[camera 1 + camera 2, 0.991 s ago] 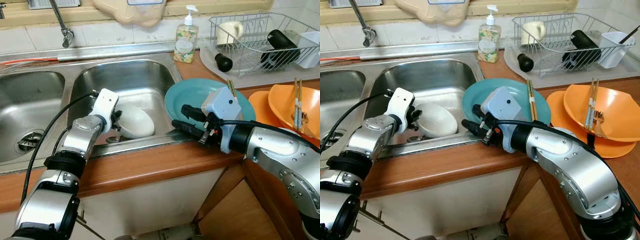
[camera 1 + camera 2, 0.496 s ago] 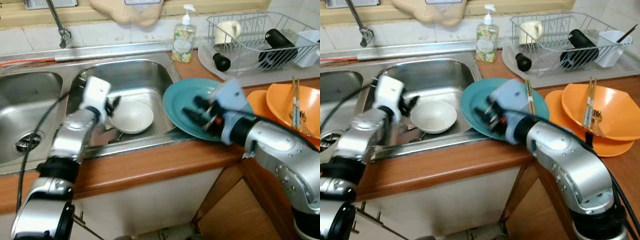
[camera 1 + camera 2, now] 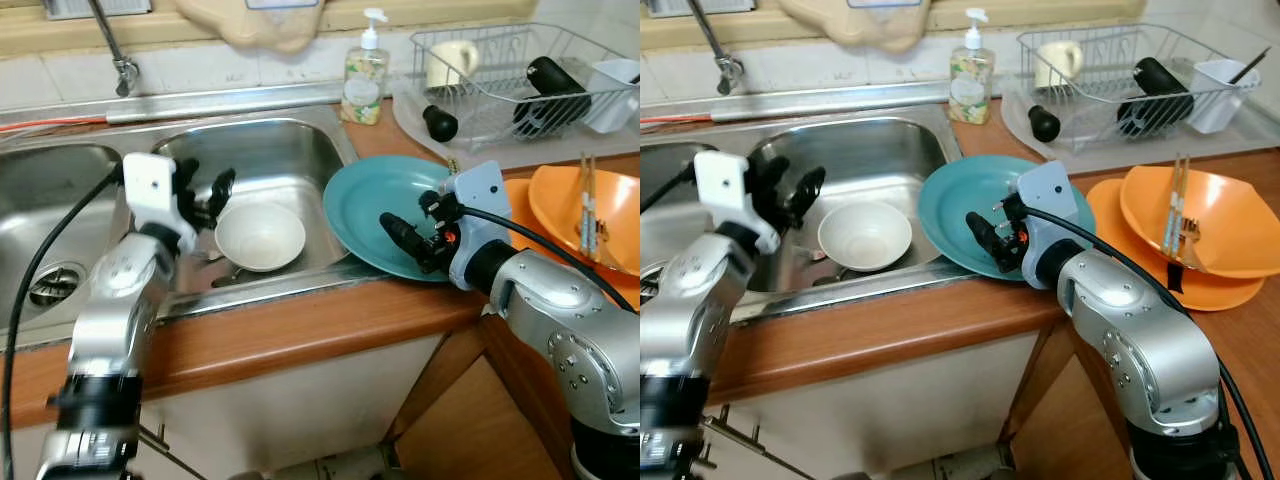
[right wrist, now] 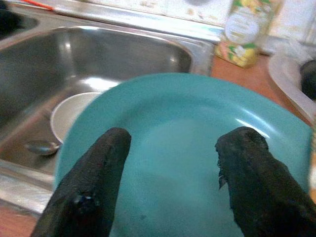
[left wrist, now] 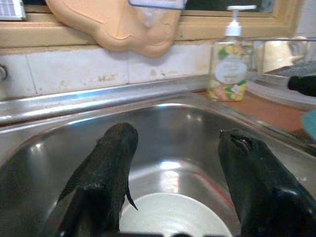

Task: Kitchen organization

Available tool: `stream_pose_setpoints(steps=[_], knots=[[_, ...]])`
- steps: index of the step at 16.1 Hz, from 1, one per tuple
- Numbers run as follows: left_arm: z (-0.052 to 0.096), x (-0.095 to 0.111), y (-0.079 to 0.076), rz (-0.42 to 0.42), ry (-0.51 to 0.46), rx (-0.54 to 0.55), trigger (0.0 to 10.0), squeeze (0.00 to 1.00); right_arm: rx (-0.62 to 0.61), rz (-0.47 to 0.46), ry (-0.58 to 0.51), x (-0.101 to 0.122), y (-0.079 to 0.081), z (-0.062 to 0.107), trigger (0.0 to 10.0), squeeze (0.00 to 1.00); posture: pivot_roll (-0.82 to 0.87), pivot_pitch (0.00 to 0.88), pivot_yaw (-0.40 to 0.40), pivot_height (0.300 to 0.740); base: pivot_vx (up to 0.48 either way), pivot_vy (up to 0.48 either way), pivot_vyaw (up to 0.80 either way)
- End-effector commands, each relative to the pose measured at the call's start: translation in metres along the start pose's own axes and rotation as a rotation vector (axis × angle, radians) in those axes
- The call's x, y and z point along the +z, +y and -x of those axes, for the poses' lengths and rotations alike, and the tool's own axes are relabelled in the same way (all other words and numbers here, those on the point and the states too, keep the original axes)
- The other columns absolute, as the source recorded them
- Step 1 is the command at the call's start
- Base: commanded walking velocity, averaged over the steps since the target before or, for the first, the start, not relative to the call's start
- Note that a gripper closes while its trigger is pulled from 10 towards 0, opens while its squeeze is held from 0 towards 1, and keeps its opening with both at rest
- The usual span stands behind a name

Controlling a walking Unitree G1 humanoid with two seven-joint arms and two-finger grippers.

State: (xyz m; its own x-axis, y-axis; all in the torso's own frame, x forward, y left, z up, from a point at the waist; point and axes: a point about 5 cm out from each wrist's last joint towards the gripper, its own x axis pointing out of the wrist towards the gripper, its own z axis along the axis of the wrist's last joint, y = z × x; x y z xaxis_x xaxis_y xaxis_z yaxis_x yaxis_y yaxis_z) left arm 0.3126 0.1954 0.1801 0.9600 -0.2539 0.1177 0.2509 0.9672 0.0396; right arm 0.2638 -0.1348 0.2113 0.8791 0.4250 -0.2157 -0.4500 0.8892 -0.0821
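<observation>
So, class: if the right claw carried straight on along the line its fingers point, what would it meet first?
Most likely the teal plate. The right claw is open just above it, fingers aimed across its face toward the sink. Depth is unclear; it might skim over the plate's rim toward the white bowl.

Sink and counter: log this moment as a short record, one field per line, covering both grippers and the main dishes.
left gripper: open, raised above the white bowl, empty
right gripper: open, over the teal plate, empty
white bowl: upright in the right sink basin
spoon: in the basin beside the bowl
teal plate: on the counter, its edge overhanging the sink rim
orange bowl: on an orange plate, chopsticks and a fork inside
soap bottle: upright behind the sink
dish rack: back right, holding a mug and dark items
</observation>
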Motion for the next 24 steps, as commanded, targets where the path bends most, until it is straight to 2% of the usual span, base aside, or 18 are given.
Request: stream_pose_setpoints(steps=[1, 2, 3, 4, 6, 7, 9, 11, 18, 19, 20, 22, 24], knots=[[0.005, 0.008, -0.006, 0.011, -0.029, -0.031, 10.0, 0.0, -0.065, 0.0, -0.004, 0.004, -0.006, 0.004, 10.0, 1.0, -0.09, 0.0, 0.054, 0.74, 0.0, 0.0, 0.0], [0.008, 0.008, -0.009, 0.018, -0.029, -0.043, 10.0, 0.0, -0.095, -0.006, 0.006, 0.003, -0.01, 0.004, 10.0, 1.0, -0.08, 0.0, 0.051, 0.74, 0.0, 0.0, 0.0], [0.011, 0.008, -0.013, 0.024, -0.021, -0.057, 10.0, 0.94, -0.138, -0.014, 0.016, 0.003, -0.014, 0.004, 10.0, 1.0, -0.08, 0.0, 0.049, 0.74, 0.0, 0.0, 0.0], [0.012, 0.008, -0.015, 0.024, -0.018, -0.066, 10.0, 1.0, -0.171, -0.018, 0.021, 0.003, -0.017, 0.003, 10.0, 1.0, -0.08, 0.0, 0.049, 0.74, 0.0, 0.0, 0.0], [0.017, 0.01, -0.022, 0.013, -0.018, -0.09, 10.0, 1.0, -0.261, -0.022, 0.018, 0.006, -0.028, 0.002, 10.0, 1.0, -0.07, 0.0, 0.048, 0.74, 0.0, 0.0, 0.0], [0.02, 0.011, -0.028, 0.017, -0.016, -0.137, 10.0, 0.0, -0.295, -0.032, 0.03, 0.009, -0.036, 0.003, 10.0, 0.0, -0.07, 0.0, 0.049, 0.74, 0.0, 0.0, 0.0], [0.023, 0.014, -0.036, 0.014, -0.008, -0.217, 10.0, 0.0, -0.327, -0.052, 0.061, 0.009, -0.043, 0.004, 10.0, 0.0, -0.07, 0.0, 0.05, 0.74, 0.0, 0.0, 0.0], [0.022, 0.016, -0.043, 0.008, -0.002, -0.268, 10.0, 0.0, -0.365, -0.063, 0.138, 0.003, -0.048, 0.001, 10.0, 0.0, -0.07, 0.0, 0.05, 0.74, 0.0, 0.0, 0.0], [0.022, 0.016, -0.06, -0.014, 0.033, -0.39, 10.0, 0.0, -0.327, -0.104, 0.265, -0.008, -0.049, -0.021, 10.0, 0.0, -0.06, 0.0, 0.041, 0.74, 0.0, 0.0, 0.0], [0.023, 0.016, -0.061, -0.021, 0.035, -0.403, 10.0, 0.0, -0.327, -0.112, 0.279, -0.011, -0.049, -0.024, 8.0, 0.0, -0.06, 0.0, 0.038, 0.74, 0.0, 0.0, 0.0], [0.026, 0.018, -0.065, -0.015, 0.038, -0.451, 10.0, 0.0, -0.329, -0.122, 0.312, -0.014, -0.05, -0.029, 2.0, 0.0, -0.06, 0.0, 0.034, 0.74, 0.0, 0.0, 0.0], [0.034, 0.018, -0.071, -0.024, 0.076, -0.548, 10.0, 0.0, -0.329, -0.13, 0.339, -0.017, -0.051, -0.032, 0.0, 0.0, -0.05, 0.0, 0.032, 0.74, 0.0, 0.0, 0.0], [0.039, 0.017, -0.075, -0.027, 0.102, -0.608, 10.0, 0.0, -0.318, -0.143, 0.364, -0.02, -0.05, -0.034, 0.0, 0.0, -0.05, 0.0, 0.033, 0.74, 0.0, 0.0, 0.0]])
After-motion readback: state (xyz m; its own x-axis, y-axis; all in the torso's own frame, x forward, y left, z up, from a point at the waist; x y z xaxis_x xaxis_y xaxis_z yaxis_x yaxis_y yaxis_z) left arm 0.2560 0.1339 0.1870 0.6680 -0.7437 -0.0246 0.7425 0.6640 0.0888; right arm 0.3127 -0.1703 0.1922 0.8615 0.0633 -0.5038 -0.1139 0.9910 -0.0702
